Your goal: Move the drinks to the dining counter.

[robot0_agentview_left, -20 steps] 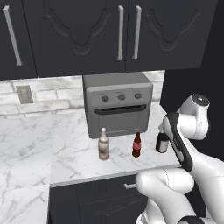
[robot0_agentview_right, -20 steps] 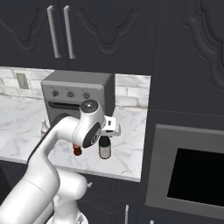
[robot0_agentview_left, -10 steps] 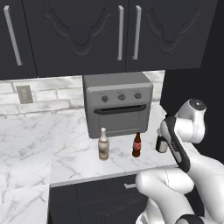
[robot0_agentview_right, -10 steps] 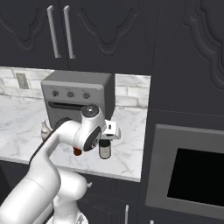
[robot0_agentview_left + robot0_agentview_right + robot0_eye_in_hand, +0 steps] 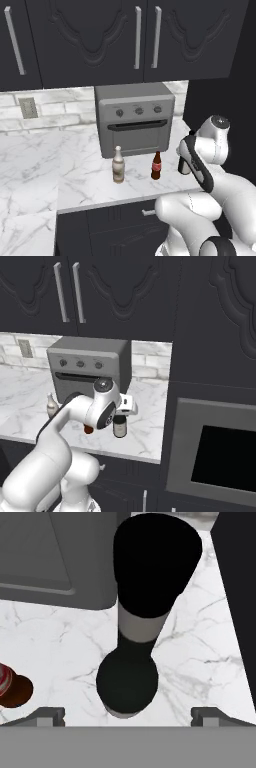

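Dark cabinets [image 5: 90,40] with silver handles hang over a white grey-veined marble table [image 5: 45,165] bearing a grey toaster oven [image 5: 135,122]; in front of it stand, left to right, the cream bottle [image 5: 118,166], the brown bottle [image 5: 156,166] and the black bottle [image 5: 119,427]. The pincer [image 5: 127,712] hovers on the near side of the black bottle, fingers [image 5: 48,714] spread short of its cap. Best, I judge, to move forward to the bottle, keep the neck centred, and close below the cap without nudging the brown bottle nearby.
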